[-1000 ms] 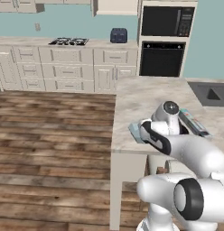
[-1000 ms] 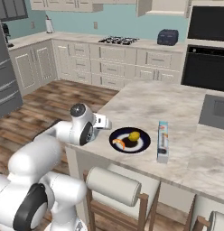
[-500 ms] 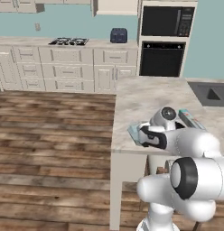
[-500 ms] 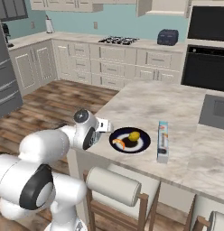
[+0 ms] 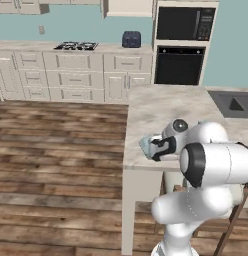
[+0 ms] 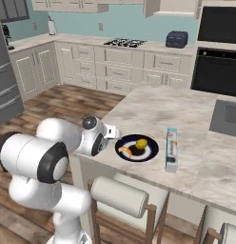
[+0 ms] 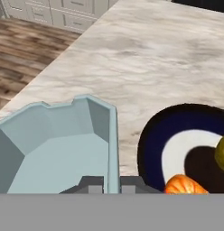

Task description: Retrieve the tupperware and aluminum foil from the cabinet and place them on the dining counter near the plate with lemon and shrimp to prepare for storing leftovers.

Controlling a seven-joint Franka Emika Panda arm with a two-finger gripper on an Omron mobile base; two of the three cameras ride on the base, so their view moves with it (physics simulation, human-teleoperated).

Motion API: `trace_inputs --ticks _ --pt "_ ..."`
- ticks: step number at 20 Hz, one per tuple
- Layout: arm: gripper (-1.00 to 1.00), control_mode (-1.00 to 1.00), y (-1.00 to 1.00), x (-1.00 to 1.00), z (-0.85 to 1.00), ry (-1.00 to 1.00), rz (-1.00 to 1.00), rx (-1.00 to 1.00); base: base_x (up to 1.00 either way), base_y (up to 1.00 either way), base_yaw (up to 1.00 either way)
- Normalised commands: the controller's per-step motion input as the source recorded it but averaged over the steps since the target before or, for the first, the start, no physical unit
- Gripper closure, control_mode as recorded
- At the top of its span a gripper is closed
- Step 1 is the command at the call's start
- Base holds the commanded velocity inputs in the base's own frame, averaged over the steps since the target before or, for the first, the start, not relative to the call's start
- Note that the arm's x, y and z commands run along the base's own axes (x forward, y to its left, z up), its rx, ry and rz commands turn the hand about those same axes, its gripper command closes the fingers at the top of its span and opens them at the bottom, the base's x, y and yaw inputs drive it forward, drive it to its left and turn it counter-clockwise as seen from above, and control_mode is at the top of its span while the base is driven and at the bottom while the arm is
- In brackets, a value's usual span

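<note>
We see the gripper (image 7: 112, 182) clamped on the near wall of the tupperware (image 7: 59, 144), one finger inside the tub and one outside, their tips visible near the frame's lower edge. Just beside it lies the plate with lemon and shrimp (image 7: 177, 131), only partly visible. Beyond the plate, the aluminum foil (image 6: 172, 148) rests on the dining counter (image 6: 153, 109). The arm hides most of the tub in the base views.
</note>
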Motion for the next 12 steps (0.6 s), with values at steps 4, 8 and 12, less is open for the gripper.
trace_inputs --ticks 4,8,12 --pt "1.00 -1.00 -0.04 0.46 -0.44 0.00 0.00 0.00 0.00 0.00 0.00" --pt "1.00 -1.00 -0.09 0.61 -0.34 0.00 0.00 0.00 0.00 0.00 0.00" --pt "1.00 -1.00 -0.14 0.72 -0.25 0.00 0.00 0.01 0.00 0.00 0.00"
